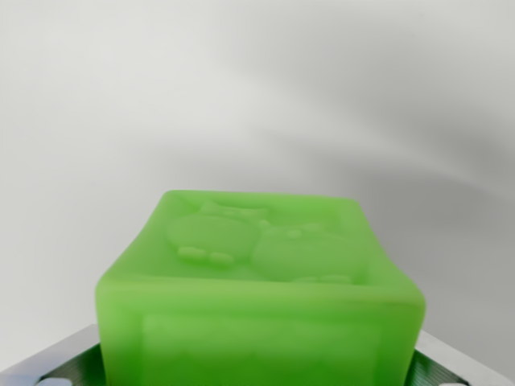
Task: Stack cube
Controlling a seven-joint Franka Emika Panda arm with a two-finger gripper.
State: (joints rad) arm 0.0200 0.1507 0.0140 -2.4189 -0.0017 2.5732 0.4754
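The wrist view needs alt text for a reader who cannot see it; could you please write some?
A translucent green cube fills the lower half of the wrist view, close to the camera, with a raised relief design on its top face. Metal gripper parts show at both bottom corners beside the cube. Behind it lies only a plain, blurred pale grey background.

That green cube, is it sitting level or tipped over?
Roughly level. The green cube shows its embossed top face evenly, edges nearly horizontal, between the gripper's metal fingers. Whether it rests on anything, cannot tell.
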